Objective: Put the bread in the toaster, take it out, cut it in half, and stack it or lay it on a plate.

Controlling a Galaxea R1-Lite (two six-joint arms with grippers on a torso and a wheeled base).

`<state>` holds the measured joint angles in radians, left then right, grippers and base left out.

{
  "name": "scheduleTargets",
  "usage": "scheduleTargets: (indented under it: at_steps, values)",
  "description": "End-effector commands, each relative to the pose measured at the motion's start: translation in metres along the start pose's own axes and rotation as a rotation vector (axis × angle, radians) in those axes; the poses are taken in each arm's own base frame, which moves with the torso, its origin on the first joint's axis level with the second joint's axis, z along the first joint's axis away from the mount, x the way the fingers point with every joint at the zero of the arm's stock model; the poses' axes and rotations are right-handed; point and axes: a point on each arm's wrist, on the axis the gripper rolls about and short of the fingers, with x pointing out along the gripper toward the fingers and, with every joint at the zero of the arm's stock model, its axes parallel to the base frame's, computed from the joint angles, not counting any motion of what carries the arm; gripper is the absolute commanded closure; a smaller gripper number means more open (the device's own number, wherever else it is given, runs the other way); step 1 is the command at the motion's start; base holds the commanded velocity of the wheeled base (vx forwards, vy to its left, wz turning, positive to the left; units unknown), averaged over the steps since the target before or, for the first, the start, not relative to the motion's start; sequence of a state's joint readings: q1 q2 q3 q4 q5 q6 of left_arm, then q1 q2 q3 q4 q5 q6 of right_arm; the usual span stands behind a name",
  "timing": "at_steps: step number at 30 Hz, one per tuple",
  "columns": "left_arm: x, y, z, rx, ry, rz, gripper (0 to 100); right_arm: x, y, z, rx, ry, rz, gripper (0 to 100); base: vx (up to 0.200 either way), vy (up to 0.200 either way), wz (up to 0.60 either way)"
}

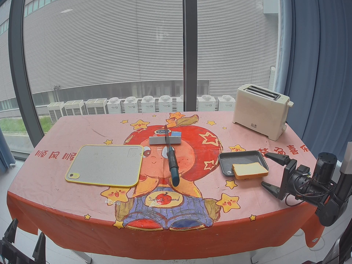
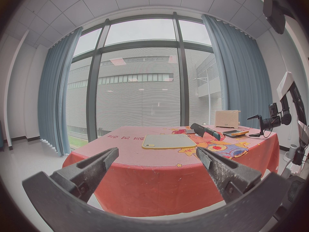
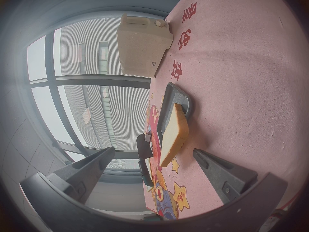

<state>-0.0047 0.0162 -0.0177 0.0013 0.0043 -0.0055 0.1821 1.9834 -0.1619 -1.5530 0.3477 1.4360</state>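
Observation:
A slice of bread (image 1: pixel 249 170) lies tilted over the near edge of a grey plate (image 1: pixel 234 157) on the right of the table. It is also visible as the bread (image 3: pixel 173 134) on the plate (image 3: pixel 170 100). My right gripper (image 1: pixel 264 169) is open just to the right of the bread, low over the table, fingers pointing at it and not touching; seen from the wrist, the right gripper (image 3: pixel 154 151) has nothing in it. The cream toaster (image 1: pixel 261 110) stands at the back right, slots empty. My left gripper (image 2: pixel 157 155) is open and empty, out in front of the table's front-left corner.
A black knife with a teal handle (image 1: pixel 171 158) rests across a small grey block (image 1: pixel 165 140) at the table's middle. A grey cutting board with a yellow rim (image 1: pixel 106 164) lies to the left. The window is behind and a blue curtain (image 1: pixel 315 63) hangs at the right.

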Motion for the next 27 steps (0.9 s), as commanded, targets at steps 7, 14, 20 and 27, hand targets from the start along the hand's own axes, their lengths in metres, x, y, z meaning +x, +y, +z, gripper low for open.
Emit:
scheduleTargets:
  at_steps: [7,14,20,27]
  values:
    - [0.000,0.000,-0.005,-0.001,0.003,0.000,0,-0.012,0.015,-0.003,-0.025,-0.003,0.060,0,0.000,0.000,0.00]
    - [0.000,0.000,-0.005,-0.001,0.002,0.000,0,-0.018,0.027,-0.006,0.003,0.018,-0.028,0,0.000,0.000,0.00]
    - [0.000,0.000,-0.005,-0.001,0.002,0.000,0,-0.016,0.038,-0.003,0.025,0.021,-0.080,0,0.000,0.000,0.00]
    - [0.000,0.000,-0.005,-0.001,0.002,0.000,0,-0.009,0.055,0.003,0.038,0.022,-0.099,0,0.000,0.000,0.00]
